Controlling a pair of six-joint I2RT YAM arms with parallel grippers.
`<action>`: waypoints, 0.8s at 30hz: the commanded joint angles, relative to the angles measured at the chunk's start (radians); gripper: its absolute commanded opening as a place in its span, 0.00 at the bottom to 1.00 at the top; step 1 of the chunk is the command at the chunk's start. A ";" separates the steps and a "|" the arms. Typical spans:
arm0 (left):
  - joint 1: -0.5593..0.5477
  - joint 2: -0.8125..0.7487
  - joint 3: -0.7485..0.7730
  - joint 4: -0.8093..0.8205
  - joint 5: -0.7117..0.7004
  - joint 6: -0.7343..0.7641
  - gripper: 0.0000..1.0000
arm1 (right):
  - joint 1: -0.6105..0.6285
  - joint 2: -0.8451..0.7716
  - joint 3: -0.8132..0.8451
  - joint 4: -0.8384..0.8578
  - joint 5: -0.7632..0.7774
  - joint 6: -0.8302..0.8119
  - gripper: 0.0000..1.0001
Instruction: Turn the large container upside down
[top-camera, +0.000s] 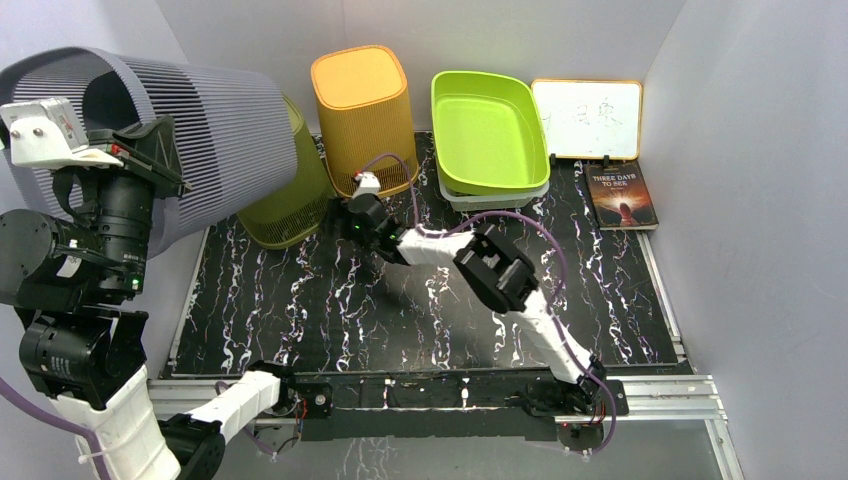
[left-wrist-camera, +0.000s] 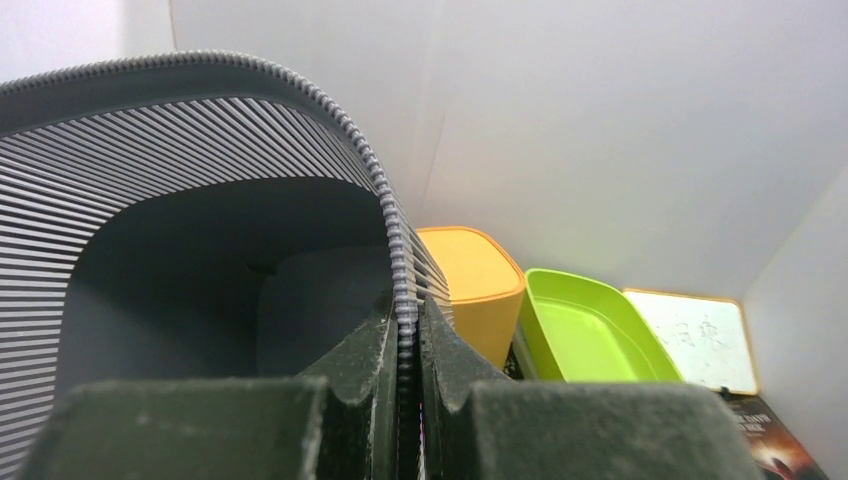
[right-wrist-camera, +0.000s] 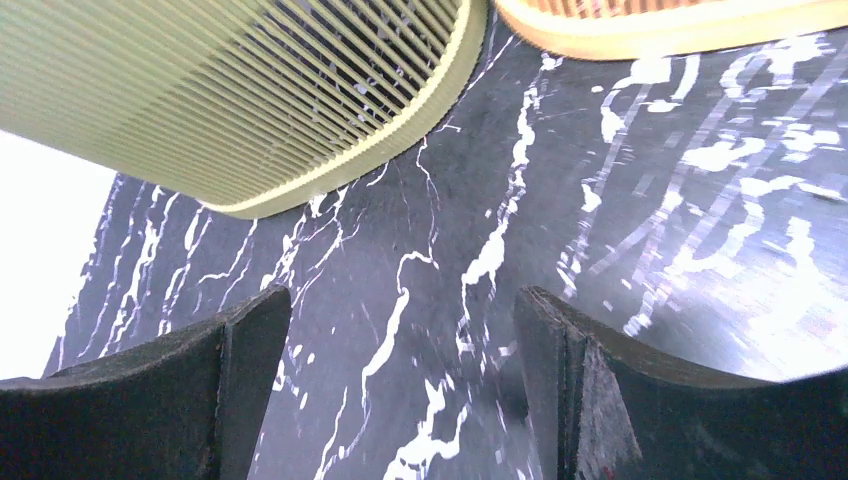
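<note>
The large container is a grey ribbed basket (top-camera: 215, 115), lifted high at the far left and tipped on its side, its mouth facing left. My left gripper (top-camera: 150, 150) is shut on its rim; in the left wrist view the ribbed rim (left-wrist-camera: 392, 230) runs down between my closed fingers (left-wrist-camera: 365, 350). My right gripper (top-camera: 355, 215) is open and empty, low over the black marbled mat, just right of the olive basket (top-camera: 290, 195). In the right wrist view that basket's rim (right-wrist-camera: 300, 100) lies ahead of the open fingers (right-wrist-camera: 250, 330).
An orange basket (top-camera: 362, 115) stands upside down at the back. A lime green tray (top-camera: 490, 130) sits on a white one to its right. A whiteboard (top-camera: 590, 118) and a book (top-camera: 622, 195) lie at the far right. White walls enclose the mat (top-camera: 420, 300).
</note>
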 joint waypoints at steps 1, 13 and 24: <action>0.021 -0.010 0.051 0.051 0.127 -0.049 0.00 | 0.008 -0.280 -0.176 0.131 0.111 -0.044 0.80; 0.087 -0.092 -0.189 0.083 0.537 -0.306 0.00 | -0.123 -0.763 -0.388 -0.198 0.396 -0.113 0.83; 0.115 -0.191 -0.533 0.289 0.733 -0.510 0.00 | -0.387 -0.960 -0.317 -0.356 0.492 -0.223 0.85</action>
